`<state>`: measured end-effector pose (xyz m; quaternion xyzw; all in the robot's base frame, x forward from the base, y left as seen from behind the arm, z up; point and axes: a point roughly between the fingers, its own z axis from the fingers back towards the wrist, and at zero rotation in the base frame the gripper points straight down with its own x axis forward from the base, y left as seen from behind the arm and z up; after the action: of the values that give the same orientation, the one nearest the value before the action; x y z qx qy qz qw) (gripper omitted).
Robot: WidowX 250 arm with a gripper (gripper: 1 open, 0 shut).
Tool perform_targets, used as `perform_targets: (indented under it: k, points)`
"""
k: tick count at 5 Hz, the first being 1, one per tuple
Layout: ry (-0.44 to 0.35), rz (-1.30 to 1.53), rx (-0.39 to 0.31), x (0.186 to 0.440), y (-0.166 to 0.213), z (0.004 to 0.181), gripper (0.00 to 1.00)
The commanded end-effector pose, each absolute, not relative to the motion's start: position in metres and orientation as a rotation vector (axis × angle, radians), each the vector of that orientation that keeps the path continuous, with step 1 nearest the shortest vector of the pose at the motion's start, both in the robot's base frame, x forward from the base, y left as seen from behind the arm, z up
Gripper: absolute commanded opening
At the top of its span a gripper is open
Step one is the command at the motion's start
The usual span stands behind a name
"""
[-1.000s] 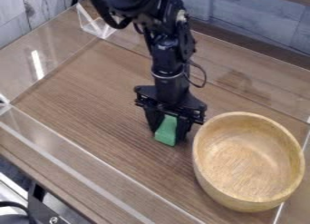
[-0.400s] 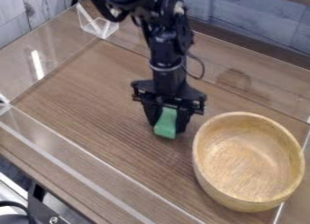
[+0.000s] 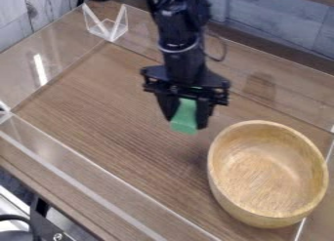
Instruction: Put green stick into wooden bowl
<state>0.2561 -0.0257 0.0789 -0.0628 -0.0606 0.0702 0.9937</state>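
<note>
The green stick (image 3: 188, 117) hangs upright above the wooden tabletop, pinched between the black fingers of my gripper (image 3: 187, 113), which points straight down and is shut on it. The wooden bowl (image 3: 269, 172), round, light tan and empty, sits on the table to the lower right of the gripper, its near rim a short way from the stick. The stick's upper part is hidden between the fingers.
A clear plastic wall (image 3: 78, 157) runs along the table's front and left sides. A small clear stand (image 3: 104, 23) sits at the back left. Brown wood-grain tabletop (image 3: 104, 108) spreads around the bowl.
The gripper has lifted the green stick off the table and shifted slightly right, toward the bowl. The bowl has not moved.
</note>
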Motion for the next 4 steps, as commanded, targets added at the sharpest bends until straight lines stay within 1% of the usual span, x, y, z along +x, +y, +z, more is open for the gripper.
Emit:
perform_targets:
  k: [1, 3, 4]
  points:
    - [-0.168, 0.124, -0.147, 0.251, -0.049, 0.088, 0.00]
    - [-0.198, 0.233, -0.165, 0.251, -0.095, 0.074, 0.00]
    - [-0.231, 0.285, -0.169, 0.255, -0.117, 0.075, 0.00]
